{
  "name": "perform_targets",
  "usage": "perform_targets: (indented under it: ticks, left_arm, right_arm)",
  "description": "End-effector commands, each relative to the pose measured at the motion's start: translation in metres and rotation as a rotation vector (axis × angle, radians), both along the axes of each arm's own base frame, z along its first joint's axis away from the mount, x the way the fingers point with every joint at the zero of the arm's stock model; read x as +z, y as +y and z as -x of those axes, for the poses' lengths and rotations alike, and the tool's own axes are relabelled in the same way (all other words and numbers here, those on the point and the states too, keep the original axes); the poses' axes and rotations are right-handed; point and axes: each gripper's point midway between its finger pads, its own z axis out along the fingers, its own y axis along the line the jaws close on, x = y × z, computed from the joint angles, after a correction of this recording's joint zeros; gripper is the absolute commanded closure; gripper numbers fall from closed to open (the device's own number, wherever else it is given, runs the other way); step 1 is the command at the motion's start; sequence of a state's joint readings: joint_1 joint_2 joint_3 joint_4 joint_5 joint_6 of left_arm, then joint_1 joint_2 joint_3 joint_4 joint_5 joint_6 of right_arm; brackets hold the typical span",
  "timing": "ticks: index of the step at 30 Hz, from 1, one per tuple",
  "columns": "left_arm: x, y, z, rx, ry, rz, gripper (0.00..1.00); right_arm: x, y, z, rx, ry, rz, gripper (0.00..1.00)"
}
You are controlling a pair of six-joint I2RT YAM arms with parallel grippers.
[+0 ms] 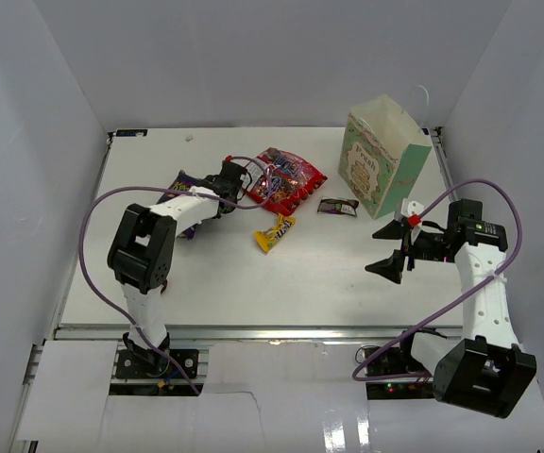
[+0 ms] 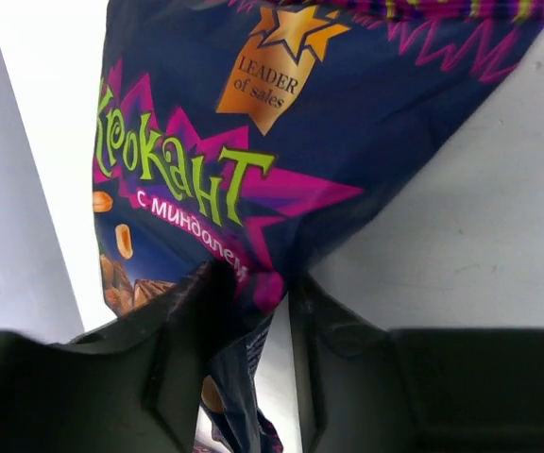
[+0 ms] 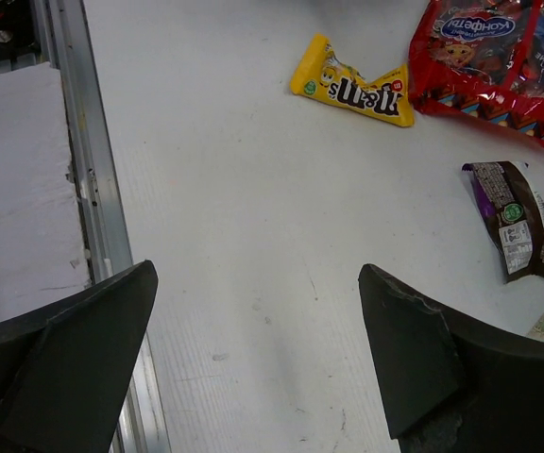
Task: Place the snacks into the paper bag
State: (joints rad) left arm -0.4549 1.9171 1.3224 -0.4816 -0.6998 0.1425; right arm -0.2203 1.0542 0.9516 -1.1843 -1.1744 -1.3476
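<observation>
Your left gripper (image 2: 258, 283) has its fingers drawn in narrow, pinching a corner of the purple-blue glossy bag (image 2: 253, 113). The bag's printed face fills most of the left wrist view, with bare table (image 1: 253, 293) showing beside it. From the top camera that arm reaches to the left of the table's centre, and the bag shows only in part from under it. Your right gripper (image 1: 390, 250) is spread wide and holds nothing; it hovers over bare table on the right side, with both dark fingers (image 3: 74, 368) far apart in its own wrist view. The paper bag (image 1: 381, 160) stands upright at the far right, its label facing the centre and a white string handle up at the top. The small dark brown wrapper (image 1: 338, 206) lies flat just beside the paper bag's base, on its left. The large red candy bag (image 1: 286, 179) lies flat at the far centre. A yellow packet (image 1: 275, 231) lies just in front of it on the near side; whether the two touch you cannot tell from these views.
</observation>
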Motion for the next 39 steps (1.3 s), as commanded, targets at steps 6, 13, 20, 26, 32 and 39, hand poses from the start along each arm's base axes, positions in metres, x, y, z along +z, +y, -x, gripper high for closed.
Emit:
perform_targets:
  ticks: [6, 13, 20, 26, 32, 39]
  left_arm:
    - [0.041, -0.010, -0.014, 0.011, -0.115, 0.063, 0.91]
    - [0.110, -0.056, -0.002, -0.148, -0.212, 0.382, 1.00]
    - [0.176, -0.090, 0.024, -0.298, -0.298, 0.652, 1.00]
    - [0.187, -0.124, 0.056, -0.441, -0.237, 0.861, 1.00]
    - [0.205, -0.148, 0.091, -0.629, -0.201, 0.992, 1.00]
    - [0.211, -0.162, 0.121, -0.715, -0.135, 1.105, 1.00]
  right_arm:
    - [0.003, 0.007, 0.009, 0.049, -0.025, -0.039, 0.07]
    - [0.002, 0.024, 0.026, 0.202, -0.151, 0.045, 0.05]
    - [0.016, 0.067, 0.009, 0.267, -0.166, 0.088, 0.06]
    - [0.040, 0.107, -0.005, 0.360, -0.261, 0.002, 0.06]
    - [0.070, 0.140, -0.024, 0.446, -0.556, -0.008, 0.01]
    - [0.073, 0.195, -0.054, 0.336, -0.523, -0.007, 0.02]
